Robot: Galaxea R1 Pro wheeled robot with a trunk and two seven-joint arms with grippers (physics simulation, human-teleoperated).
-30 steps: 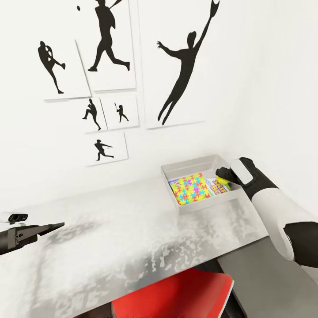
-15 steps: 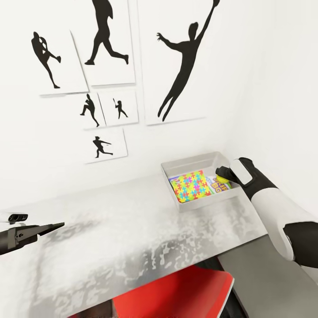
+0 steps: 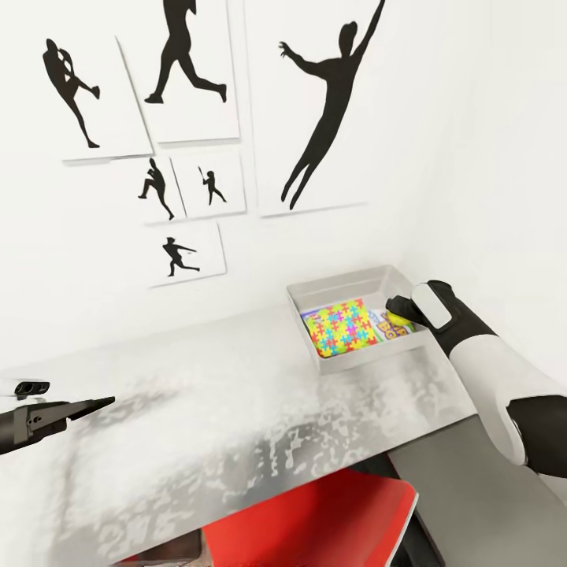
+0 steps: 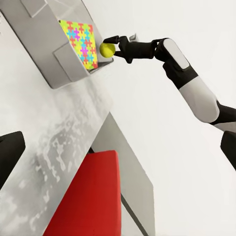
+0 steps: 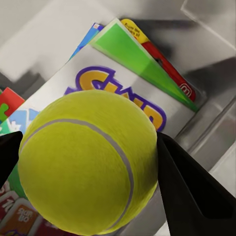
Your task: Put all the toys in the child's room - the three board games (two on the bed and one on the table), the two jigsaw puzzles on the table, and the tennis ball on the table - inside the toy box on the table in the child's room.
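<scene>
The right claw is clamped on the ball, one finger on each side of it, and holds it just above the right end of the box, over the games lying inside. The left claw hangs well apart from all this, above the near left part of the counter; whether its fingers are apart or together I cannot tell.

The task looks close to its end. A puzzle lies flat in the box, and beside it, under the ball, sit printed game boxes: a white one with purple-and-yellow lettering on top, with a green-and-red one and a blue edge peeking out below. How many puzzles and games are stacked there I cannot count. The counter around the box carries no toys, so dropping the ball seems to be what is left.
</scene>
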